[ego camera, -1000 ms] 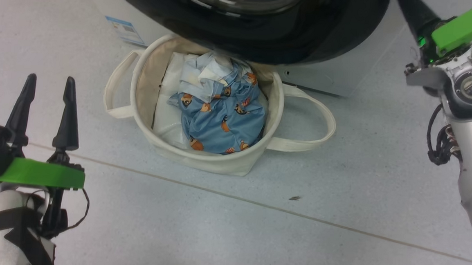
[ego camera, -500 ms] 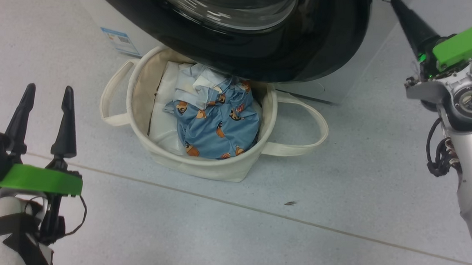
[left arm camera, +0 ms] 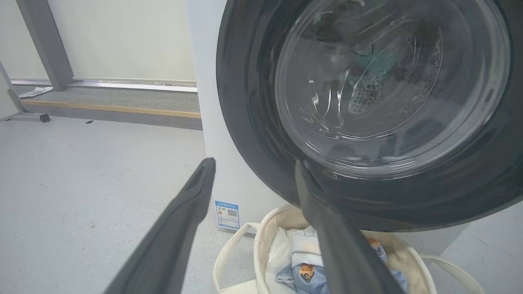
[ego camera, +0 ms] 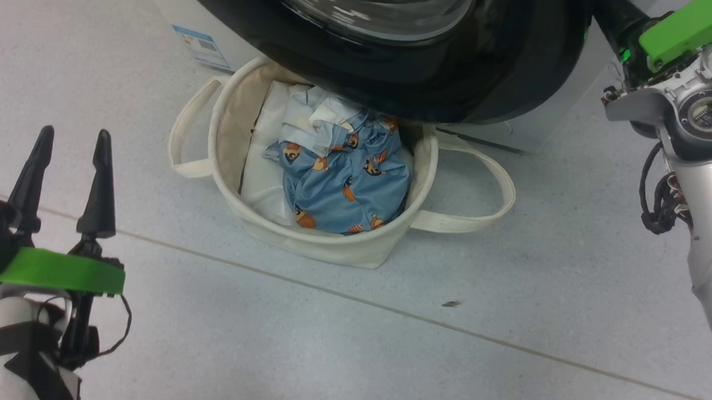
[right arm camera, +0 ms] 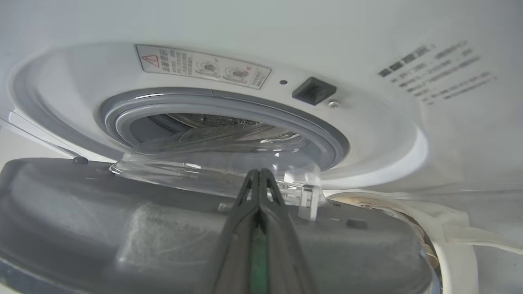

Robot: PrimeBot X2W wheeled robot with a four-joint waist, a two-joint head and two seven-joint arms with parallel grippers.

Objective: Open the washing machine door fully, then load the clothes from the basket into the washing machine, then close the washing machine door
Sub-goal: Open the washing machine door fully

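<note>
1 washer (left arm camera: 204,102), 1 door (ego camera: 493,78), 1 basket (ego camera: 328,251), 2 handles (ego camera: 466,219)

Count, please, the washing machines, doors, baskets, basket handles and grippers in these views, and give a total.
Washing machine: 1
Washing machine door: 1
Basket: 1
Loop handles: 2
Grippers: 2, the left gripper and the right gripper
Total: 7

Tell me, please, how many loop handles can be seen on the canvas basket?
2: the left loop handle on the canvas basket's left side in the head view, and the right loop handle on its right side. None seems hidden.
</note>
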